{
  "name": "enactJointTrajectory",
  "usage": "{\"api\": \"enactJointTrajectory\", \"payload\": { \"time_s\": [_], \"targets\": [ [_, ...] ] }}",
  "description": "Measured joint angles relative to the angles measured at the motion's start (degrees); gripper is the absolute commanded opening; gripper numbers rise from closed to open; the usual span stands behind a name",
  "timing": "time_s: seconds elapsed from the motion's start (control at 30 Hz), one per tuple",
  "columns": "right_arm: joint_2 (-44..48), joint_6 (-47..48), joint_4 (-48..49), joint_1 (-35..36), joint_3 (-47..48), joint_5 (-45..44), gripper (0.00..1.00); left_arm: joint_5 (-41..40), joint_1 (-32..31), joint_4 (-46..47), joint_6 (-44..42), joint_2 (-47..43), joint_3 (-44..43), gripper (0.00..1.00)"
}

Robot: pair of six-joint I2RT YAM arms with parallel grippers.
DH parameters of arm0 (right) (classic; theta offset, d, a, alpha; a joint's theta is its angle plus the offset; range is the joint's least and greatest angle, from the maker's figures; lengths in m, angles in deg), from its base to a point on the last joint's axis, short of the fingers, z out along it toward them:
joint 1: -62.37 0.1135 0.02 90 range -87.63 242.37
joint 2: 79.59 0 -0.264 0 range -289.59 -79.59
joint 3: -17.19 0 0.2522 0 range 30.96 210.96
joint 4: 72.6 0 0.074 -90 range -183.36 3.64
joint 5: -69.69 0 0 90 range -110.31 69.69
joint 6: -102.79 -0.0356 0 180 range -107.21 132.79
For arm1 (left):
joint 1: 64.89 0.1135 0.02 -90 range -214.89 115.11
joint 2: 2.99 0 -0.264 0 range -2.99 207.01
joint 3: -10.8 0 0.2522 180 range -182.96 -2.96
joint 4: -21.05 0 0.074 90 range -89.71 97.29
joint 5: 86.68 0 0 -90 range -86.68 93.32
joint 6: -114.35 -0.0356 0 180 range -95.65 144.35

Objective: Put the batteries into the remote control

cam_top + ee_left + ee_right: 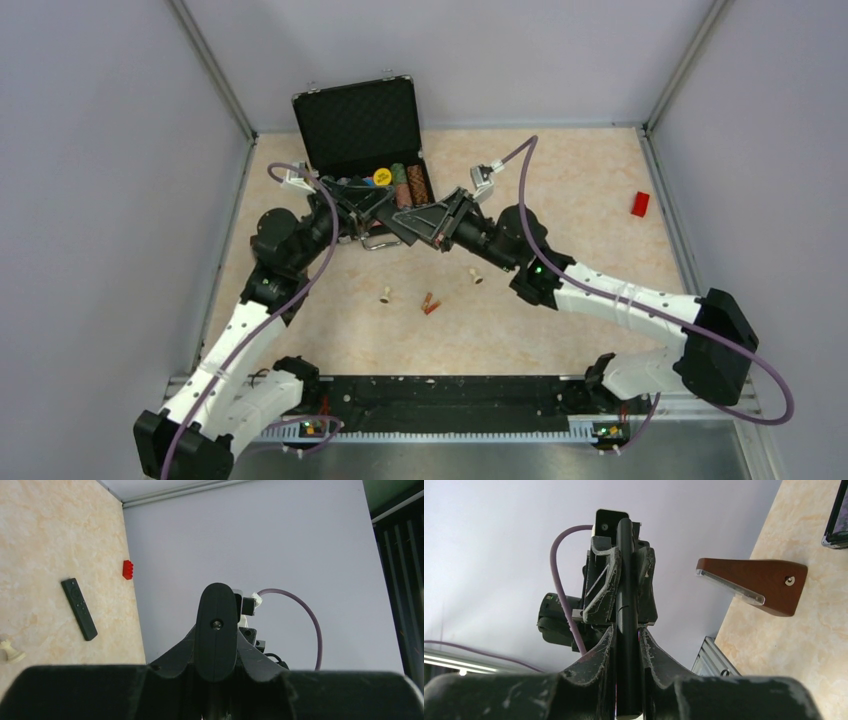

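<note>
The left gripper [216, 645] and right gripper [626, 640] are both clamping a black remote control, probably to work its battery cover open. Another slim black buttoned remote control [79, 608] is lying ungripped toward the table's right edge, with the red-orange cylindrical batteries [430, 303] mid-table.

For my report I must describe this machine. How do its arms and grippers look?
Both the left arm and right arm have white links joined by black joints. A purple cable runs along each to a pale wrist camera. A green light glows on the right arm. The left gripper and right gripper are black with tapering fingers; the right one looks scuffed.
</note>
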Motion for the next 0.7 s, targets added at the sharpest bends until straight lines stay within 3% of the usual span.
{"api": "enactJointTrajectory", "payload": {
  "time_s": [0.5, 0.7],
  "targets": [
    [1.2, 1.8, 1.0, 0.0, -2.1, 1.2, 0.01, 0.8, -0.6, -1.5, -1.7, -0.6, 0.4, 0.00],
    [1.3, 2.1, 2.2, 0.0, -3.5, 1.2, 0.32, 0.7, -0.7, -5.4, -5.2, -0.4, -1.1, 0.00]
  ]
}}
